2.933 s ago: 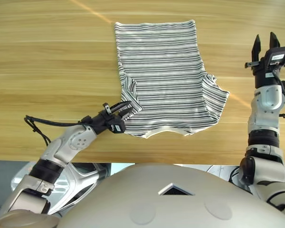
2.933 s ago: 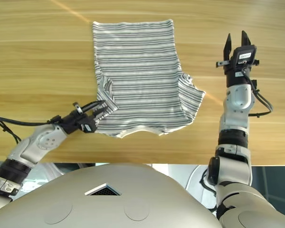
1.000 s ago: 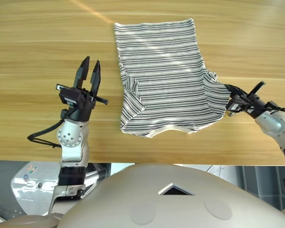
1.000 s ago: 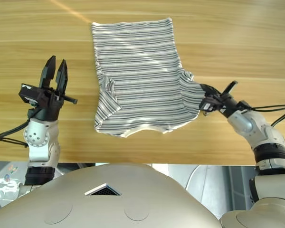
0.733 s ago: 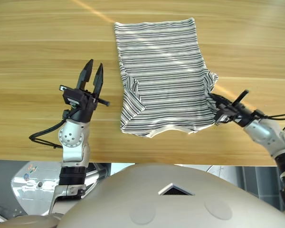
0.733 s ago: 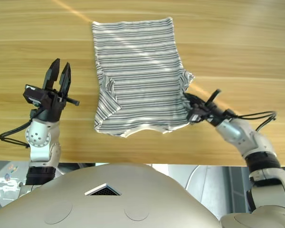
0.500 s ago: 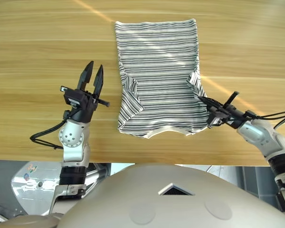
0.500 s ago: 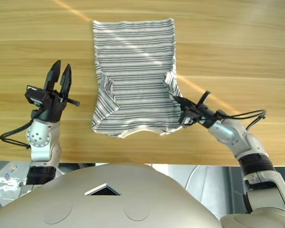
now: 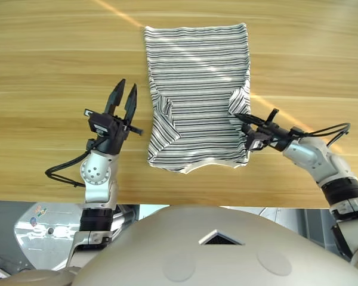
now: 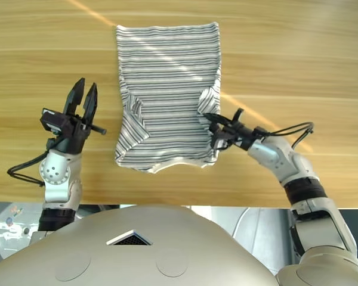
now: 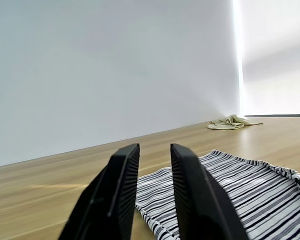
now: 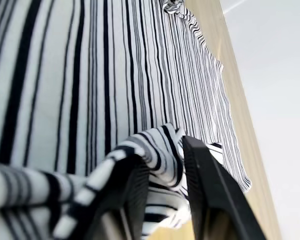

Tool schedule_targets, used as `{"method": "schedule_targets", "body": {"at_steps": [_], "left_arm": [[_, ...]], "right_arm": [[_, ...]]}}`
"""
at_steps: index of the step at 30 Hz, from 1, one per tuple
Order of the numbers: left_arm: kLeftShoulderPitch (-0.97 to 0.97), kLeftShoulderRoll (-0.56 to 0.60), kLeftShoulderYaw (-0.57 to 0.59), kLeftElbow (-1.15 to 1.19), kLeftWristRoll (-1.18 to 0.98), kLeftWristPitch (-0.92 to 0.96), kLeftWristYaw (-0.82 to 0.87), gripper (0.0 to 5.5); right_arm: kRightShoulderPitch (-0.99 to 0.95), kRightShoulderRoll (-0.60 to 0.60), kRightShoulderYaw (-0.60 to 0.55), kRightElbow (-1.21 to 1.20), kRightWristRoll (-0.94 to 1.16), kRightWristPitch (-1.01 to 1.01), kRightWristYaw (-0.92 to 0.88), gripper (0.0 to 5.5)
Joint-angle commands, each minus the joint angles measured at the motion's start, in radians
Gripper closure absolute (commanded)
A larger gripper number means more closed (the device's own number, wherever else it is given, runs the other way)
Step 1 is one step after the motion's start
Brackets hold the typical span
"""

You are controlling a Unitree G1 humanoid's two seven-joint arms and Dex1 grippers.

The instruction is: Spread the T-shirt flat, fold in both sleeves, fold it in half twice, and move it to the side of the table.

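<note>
**Right sleeve being let go over the shirt body, left gripper free**

Striped T-shirt (image 9: 197, 71) lies on the wooden table (image 9: 48, 53), about centre in the head views. Hem is toward 12 o'clock, neck edge toward 6 o'clock, near the table's front edge.

Left sleeve (image 9: 164, 110) is folded in onto the body, bunched a little at the shirt's 8 o'clock side. Right sleeve (image 9: 238, 101) is turned in over the body at the 4 o'clock side.

Right gripper (image 9: 247, 128) sits low at the shirt's 4 o'clock edge, fingers (image 12: 202, 190) letting go of striped sleeve cloth. In the right wrist view a fold of it sits between them.

Left gripper (image 9: 128, 88) is at 9 o'clock of the shirt, raised off the table, apart from the cloth and pointing toward 12 o'clock. Its fingers (image 11: 121, 190) are slightly spread with a narrow gap, holding nothing.

A small pale cloth (image 11: 234, 121) lies far off on the table beyond the shirt in the left wrist view.
</note>
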Motion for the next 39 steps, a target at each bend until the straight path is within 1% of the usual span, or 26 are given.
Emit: {"method": "schedule_targets", "body": {"at_steps": [1, 5, 9, 13, 16, 19, 21, 27, 32, 39], "left_arm": [[0.009, 0.044, -0.008, 0.044, 0.038, -0.020, -0.043, 4.33], [-0.016, 0.152, -0.040, 0.150, 0.194, -0.045, -0.095, 4.33], [-0.122, 0.227, -0.105, 0.257, 0.389, -0.031, -0.102, 4.33], [-0.227, 0.233, -0.168, 0.334, 0.493, -0.026, -0.090, 4.33], [-0.266, 0.234, -0.232, 0.370, 0.540, -0.038, -0.104, 4.33], [-0.281, 0.251, -0.255, 0.403, 0.555, -0.043, -0.092, 4.33], [-0.272, 0.273, -0.259, 0.408, 0.550, -0.049, -0.089, 4.33], [-0.205, 0.322, -0.269, 0.381, 0.540, -0.042, -0.091, 4.33], [-0.169, 0.384, -0.267, 0.391, 0.547, -0.028, -0.085, 4.33], [-0.190, 0.376, -0.294, 0.411, 0.563, -0.015, -0.063, 4.33]], "right_arm": [[0.067, -0.074, -0.051, -0.049, 0.079, 0.010, 0.065, 3.66], [0.135, -0.151, -0.119, -0.115, 0.164, 0.044, 0.131, 3.66], [0.129, -0.168, -0.167, -0.138, 0.199, 0.077, 0.163, 3.66], [0.121, -0.151, -0.159, -0.134, 0.162, 0.103, 0.175, 3.66], [0.126, -0.098, -0.093, -0.102, 0.126, 0.110, 0.196, 3.66], [0.119, -0.035, -0.041, -0.017, 0.070, 0.127, 0.177, 3.66], [0.111, -0.020, -0.030, 0.042, 0.036, 0.133, 0.147, 3.66], [0.110, -0.048, -0.038, 0.063, 0.028, 0.130, 0.121, 3.66], [0.172, -0.107, -0.071, 0.060, 0.025, 0.138, 0.095, 3.66], [0.178, -0.119, -0.082, -0.003, 0.026, 0.143, 0.094, 3.66]]}}
